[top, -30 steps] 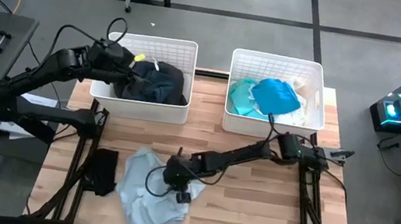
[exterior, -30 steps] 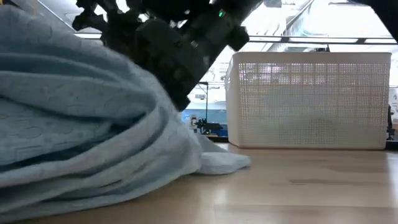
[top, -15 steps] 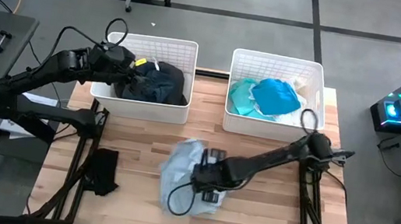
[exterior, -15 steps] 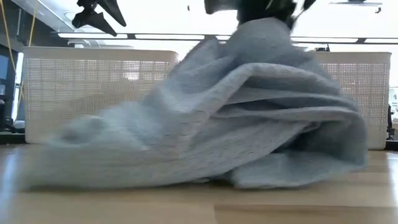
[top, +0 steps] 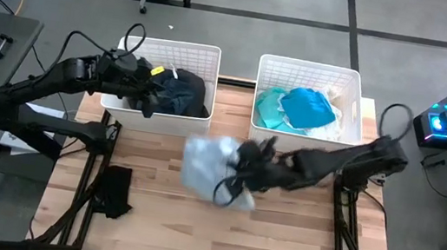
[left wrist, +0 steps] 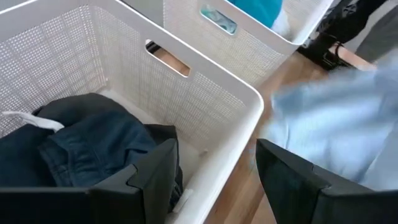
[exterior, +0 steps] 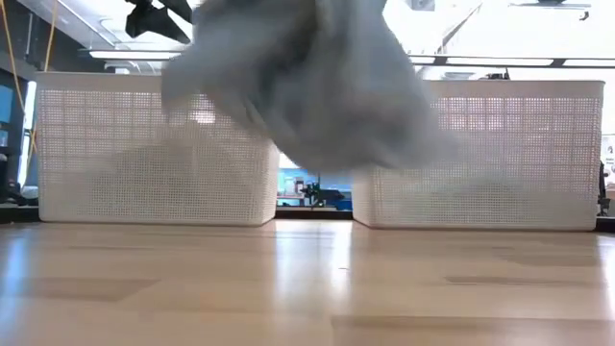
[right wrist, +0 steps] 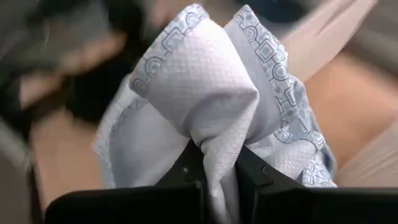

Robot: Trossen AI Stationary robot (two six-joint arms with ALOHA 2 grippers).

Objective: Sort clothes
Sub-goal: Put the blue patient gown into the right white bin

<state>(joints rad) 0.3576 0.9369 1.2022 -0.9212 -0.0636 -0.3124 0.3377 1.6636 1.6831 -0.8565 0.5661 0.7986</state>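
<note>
My right gripper point(top: 245, 170) is shut on a pale blue garment point(top: 207, 165) above the middle of the table; the low view shows the garment point(exterior: 307, 86) blurred and clear of the tabletop. My left gripper point(top: 150, 97) is open over the left white basket point(top: 121, 102), above dark clothes point(top: 173, 93); in the left wrist view its fingers point(left wrist: 155, 177) stand on either side of that basket's corner wall point(left wrist: 245, 118). The right basket point(top: 352, 82) holds teal and bright blue clothes point(top: 305, 108). A black garment point(top: 113, 190) lies on the table's near left. My right gripper pinches a bunched fold of the pale blue garment point(right wrist: 214, 149) between its two fingers point(right wrist: 186, 177), several layers together. The cloth bulges out past the fingertips. The garment is lifted clear of the table and hangs loose beside and below the gripper.
The two white slatted baskets stand side by side at the table's far edge with a gap point(top: 234, 100) between them. The wooden tabletop point(top: 278, 238) is bare at the near right. The low view shows both basket walls point(exterior: 480, 154) behind the garment.
My right gripper has swept from the table's near middle toward the right and far side and risen, and has closed. The pale blue garment was dragged along the table, gathered into a bunch, then lifted clear. My left gripper stays over the left basket.
</note>
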